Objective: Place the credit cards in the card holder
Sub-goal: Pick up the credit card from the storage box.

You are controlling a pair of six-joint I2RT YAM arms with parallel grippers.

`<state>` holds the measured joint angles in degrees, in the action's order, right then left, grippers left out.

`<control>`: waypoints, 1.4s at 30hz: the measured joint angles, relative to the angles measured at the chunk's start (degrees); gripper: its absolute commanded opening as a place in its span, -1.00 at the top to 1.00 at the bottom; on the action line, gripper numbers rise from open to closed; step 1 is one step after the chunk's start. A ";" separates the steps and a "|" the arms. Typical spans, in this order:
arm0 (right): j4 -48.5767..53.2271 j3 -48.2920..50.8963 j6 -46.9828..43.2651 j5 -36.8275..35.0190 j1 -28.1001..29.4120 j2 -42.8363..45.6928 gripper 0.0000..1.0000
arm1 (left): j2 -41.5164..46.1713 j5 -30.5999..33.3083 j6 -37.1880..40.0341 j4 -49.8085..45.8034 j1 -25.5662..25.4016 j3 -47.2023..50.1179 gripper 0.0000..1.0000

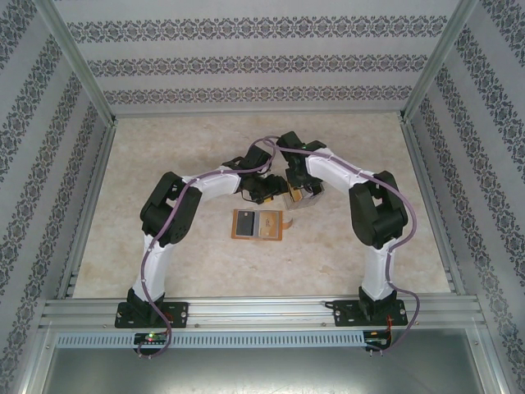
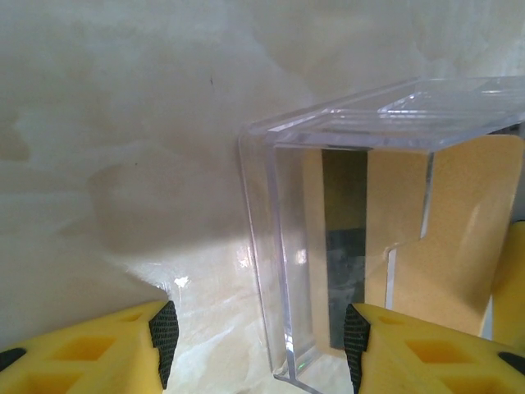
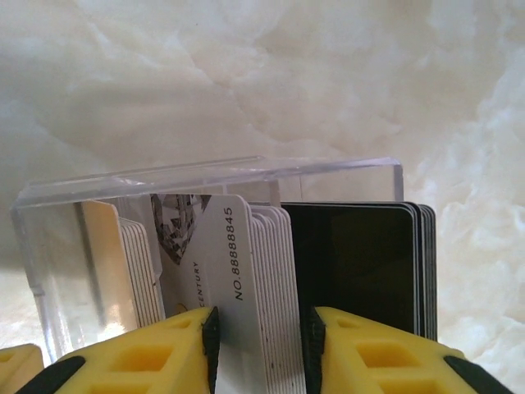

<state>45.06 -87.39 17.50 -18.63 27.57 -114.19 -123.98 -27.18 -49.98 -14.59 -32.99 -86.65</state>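
Bent inward over counter (image 1: 148,156); right tool (image 3: 261,341) part open around white credit cards (image 3: 209,246) upright in clear box (image 3: 66,246); left tool (image 2: 259,341) released, straddling box corner; card holder (image 1: 258,223) open flat, just nearer than both tools.

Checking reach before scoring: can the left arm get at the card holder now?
Likely yes: the card holder lies open and uncovered, just nearer than the left gripper, which is open at the clear box.
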 measured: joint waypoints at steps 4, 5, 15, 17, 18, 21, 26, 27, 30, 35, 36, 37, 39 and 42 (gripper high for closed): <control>0.22 0.00 -0.66 -2.99 0.83 -0.04 0.30 | -0.09 0.00 -0.02 -0.13 0.00 -0.11 -0.17; 0.24 0.00 -0.87 -3.61 0.81 -0.04 0.30 | -0.09 -0.02 -0.02 -0.13 0.00 -0.11 -0.16; 0.61 0.00 -1.25 -6.54 0.81 -0.04 0.36 | -0.15 0.02 -0.02 -0.20 0.00 -0.11 -0.13; 0.61 0.00 -1.25 -6.67 0.81 -0.02 0.38 | -0.15 0.02 -0.02 -0.22 0.00 -0.11 -0.13; 0.61 0.00 -1.25 -6.73 0.81 -0.02 0.40 | -0.15 0.02 -0.02 -0.22 0.00 -0.11 -0.13; 0.59 0.00 -1.25 -7.04 0.81 0.02 0.44 | -0.15 0.02 -0.02 -0.22 0.00 -0.11 -0.13; 0.61 0.00 -1.27 -7.39 0.81 0.02 0.56 | -0.15 0.02 -0.02 -0.24 0.00 -0.11 -0.13; 0.61 0.00 -1.27 -7.43 0.81 0.02 0.59 | -0.15 0.02 -0.02 -0.22 0.00 -0.11 -0.13; 0.61 0.00 -1.33 -7.48 0.81 0.02 0.69 | -0.15 0.02 -0.02 -0.24 0.00 -0.11 -0.13; 0.61 0.00 -1.20 -7.52 0.83 0.94 0.73 | -0.15 0.02 -0.02 -0.22 0.00 -0.11 -0.13; 0.61 0.00 -1.25 -7.50 0.83 1.20 0.75 | -0.15 0.02 -0.02 -0.24 0.00 -0.11 -0.13; 0.63 0.00 -1.18 -7.43 0.83 1.46 0.76 | -0.15 0.02 0.00 -0.22 0.00 -0.11 -0.13; 0.63 0.00 -1.18 -7.06 0.85 2.05 0.79 | -0.15 0.02 -0.02 -0.22 0.00 -0.11 -0.13; 0.61 0.02 -1.01 -5.92 1.09 3.37 0.84 | -0.15 0.02 0.00 -0.22 0.00 -0.09 -0.13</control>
<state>45.67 -87.37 16.49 -24.56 28.67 -110.83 -124.14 -27.16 -49.98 -14.81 -32.99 -86.74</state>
